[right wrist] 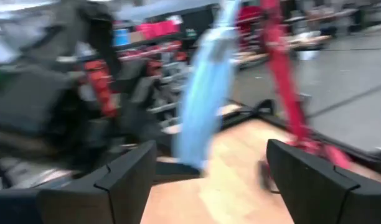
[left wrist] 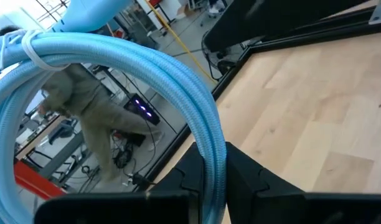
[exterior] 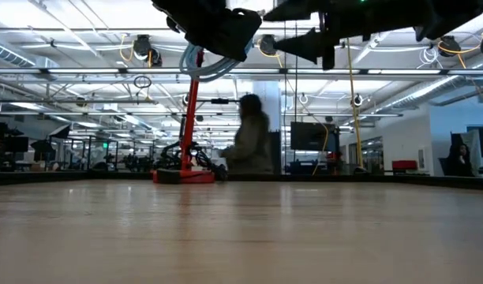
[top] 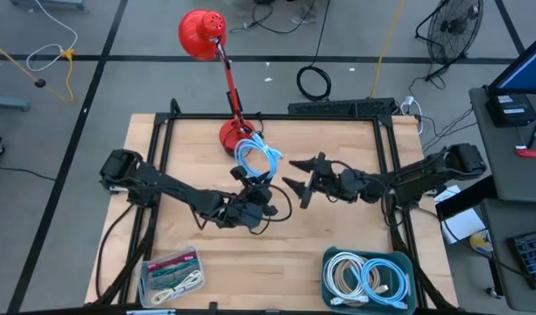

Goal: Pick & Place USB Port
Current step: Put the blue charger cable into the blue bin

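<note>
The USB cable (top: 257, 157) is a light-blue coil bound with a white tie (left wrist: 30, 48). It is held up over the middle of the table, and my left gripper (top: 250, 199) is shut on it. The coil fills the left wrist view (left wrist: 147, 68) and shows high up in the low view (exterior: 204, 65). My right gripper (top: 292, 173) stands open just right of the coil and points at it. In the right wrist view the coil (right wrist: 206, 106) shows blurred beyond the spread fingers, untouched. My left gripper pinches the coil's bundled strands (left wrist: 213, 167) between its two fingers, at the part of the loop nearest the wrist. The fingers come nearly level from the table's left and near side. The coil reaches past the fingertips toward the far edge, lifted clear of the table.
A red desk lamp stands with its base (top: 233, 136) just beyond the coil, its pole (right wrist: 284, 81) close by. At the near edge stand a clear bin of cables (top: 172, 276) and a teal bin (top: 369, 280) of white and blue coils. A person (exterior: 249, 138) shows beyond the table.
</note>
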